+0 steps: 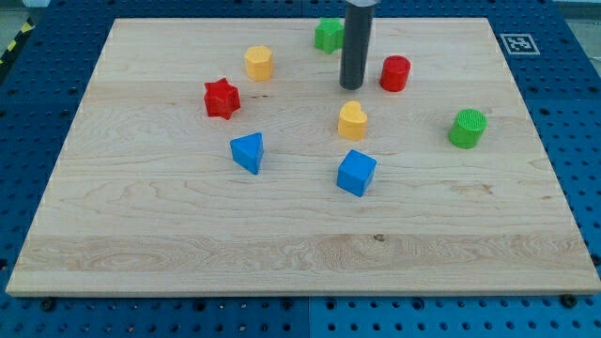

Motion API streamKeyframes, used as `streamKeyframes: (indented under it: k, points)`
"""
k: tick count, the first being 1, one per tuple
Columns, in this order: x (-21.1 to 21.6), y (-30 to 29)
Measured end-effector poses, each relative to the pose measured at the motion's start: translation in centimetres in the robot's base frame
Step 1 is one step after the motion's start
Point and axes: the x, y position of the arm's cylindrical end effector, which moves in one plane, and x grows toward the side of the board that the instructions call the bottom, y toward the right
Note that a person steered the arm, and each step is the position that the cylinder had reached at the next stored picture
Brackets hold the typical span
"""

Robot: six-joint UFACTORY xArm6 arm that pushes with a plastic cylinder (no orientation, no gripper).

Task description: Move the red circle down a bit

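Observation:
The red circle (395, 73) is a short red cylinder near the view's top, right of centre. My tip (352, 86) is the lower end of the dark rod, just left of the red circle with a small gap between them. The yellow heart (352, 120) lies right below my tip. A green block (328, 35) sits behind the rod at the top edge, partly hidden by it.
On the wooden board (141, 235) also lie a yellow hexagon (258, 63), a red star (222, 98), a blue triangle (248, 151), a blue cube (356, 172) and a green cylinder (467, 129) at the view's right.

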Motion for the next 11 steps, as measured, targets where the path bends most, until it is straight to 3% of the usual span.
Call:
streamKeyframes:
  k: [2,4,5,7,11]
  points:
    - [4.3,4.2]
    - [4.3,13.9]
    - [4.7,15.9]
    - [9.6,15.2]
    - [9.0,13.9]
